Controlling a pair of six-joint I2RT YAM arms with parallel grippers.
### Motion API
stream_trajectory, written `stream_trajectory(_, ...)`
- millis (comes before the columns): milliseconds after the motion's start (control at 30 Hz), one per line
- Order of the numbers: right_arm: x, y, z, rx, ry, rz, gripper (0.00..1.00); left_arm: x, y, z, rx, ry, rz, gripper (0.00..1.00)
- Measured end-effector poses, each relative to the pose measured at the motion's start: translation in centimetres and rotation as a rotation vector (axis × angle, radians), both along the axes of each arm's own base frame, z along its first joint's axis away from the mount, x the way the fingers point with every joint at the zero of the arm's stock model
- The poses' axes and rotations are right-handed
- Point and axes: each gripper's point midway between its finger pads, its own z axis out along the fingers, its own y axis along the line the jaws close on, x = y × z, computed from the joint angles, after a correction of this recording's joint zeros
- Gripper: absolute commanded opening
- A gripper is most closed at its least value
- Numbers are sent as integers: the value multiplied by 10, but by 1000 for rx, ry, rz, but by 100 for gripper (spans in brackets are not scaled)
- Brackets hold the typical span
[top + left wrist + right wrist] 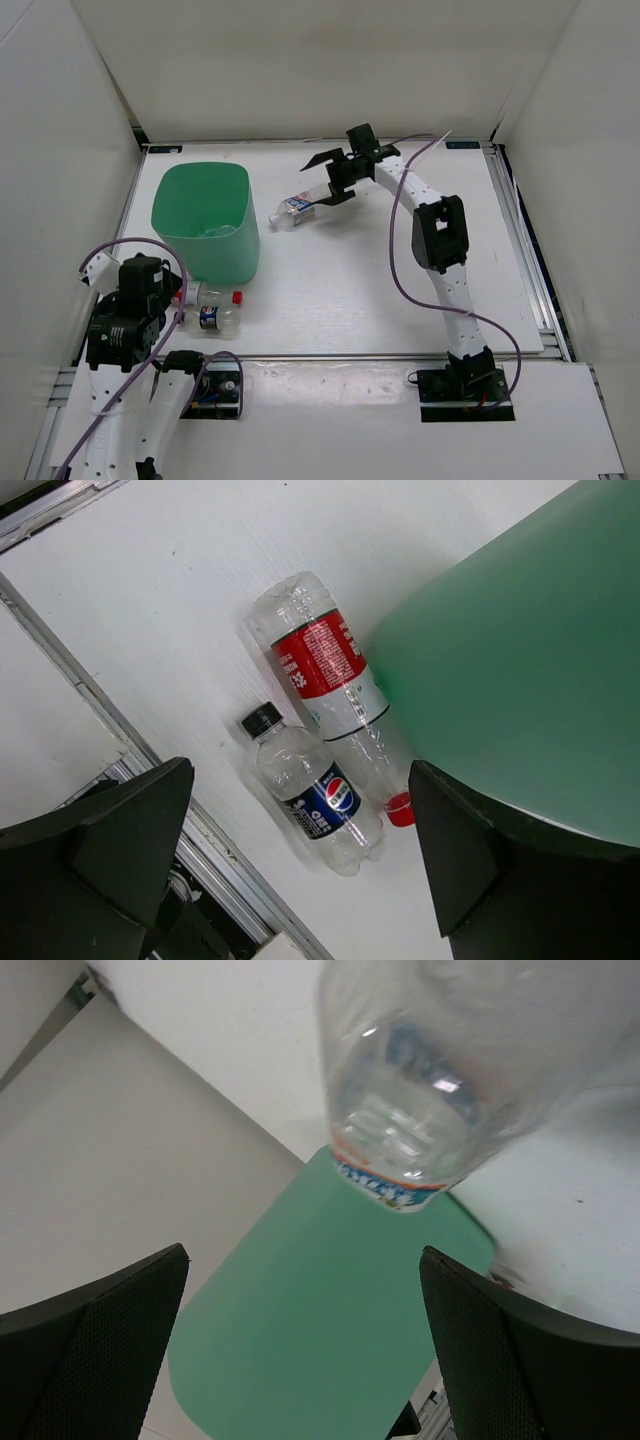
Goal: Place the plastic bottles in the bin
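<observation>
The mint-green bin (205,215) stands at the left. A clear bottle with a white-blue label (296,207) lies on the table just right of the bin. My right gripper (331,180) is open at that bottle's base end and hangs just behind it; the bottle (450,1060) is beyond the fingertips, not between them. The red-label bottle (326,670) with its red cap (399,808) and the dark-blue-label bottle (318,798) lie side by side against the bin's near side. My left gripper (300,772) is open and empty above them. Something clear (216,231) lies inside the bin.
White walls close in the table on three sides. The table's metal front rail (150,760) runs just near of the two bottles. The bin's side (520,650) fills the right of the left wrist view, and the bin (330,1320) sits under the right gripper's view.
</observation>
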Motion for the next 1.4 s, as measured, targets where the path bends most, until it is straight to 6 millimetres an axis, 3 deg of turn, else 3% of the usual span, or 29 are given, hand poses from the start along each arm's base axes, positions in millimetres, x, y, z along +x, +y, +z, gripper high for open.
stream_trajectory(200,-6,-8,-22,-23,91,-8,100,-1,1,0,-3,-1,17,100)
stream_trajectory(400,0,-18,-34,-24,125,-30,100,-3,4,-2,6,12,31,100)
stream_trajectory(633,3,-27,-80,-54,203,-43,100,-2,5,0,11,25,38,100)
stream_trajectory(733,8,-24,-72,-41,196,-47,100,-2,5,-1,11,28,43,100)
stream_trajectory(967,16,-20,-77,-30,193,-57,100,-4,8,-1,23,46,55,100)
stream_trajectory(1067,19,-19,-76,-20,186,-62,88,-4,8,-2,24,55,60,100)
stream_trajectory(1100,19,-19,-76,-18,186,-61,79,-4,8,-3,25,58,61,100)
stream_trajectory(1300,18,-16,-72,6,188,-44,57,-4,9,-4,26,69,68,100)
stream_trajectory(1400,15,-17,-71,18,192,-25,50,-4,9,-5,27,77,72,100)
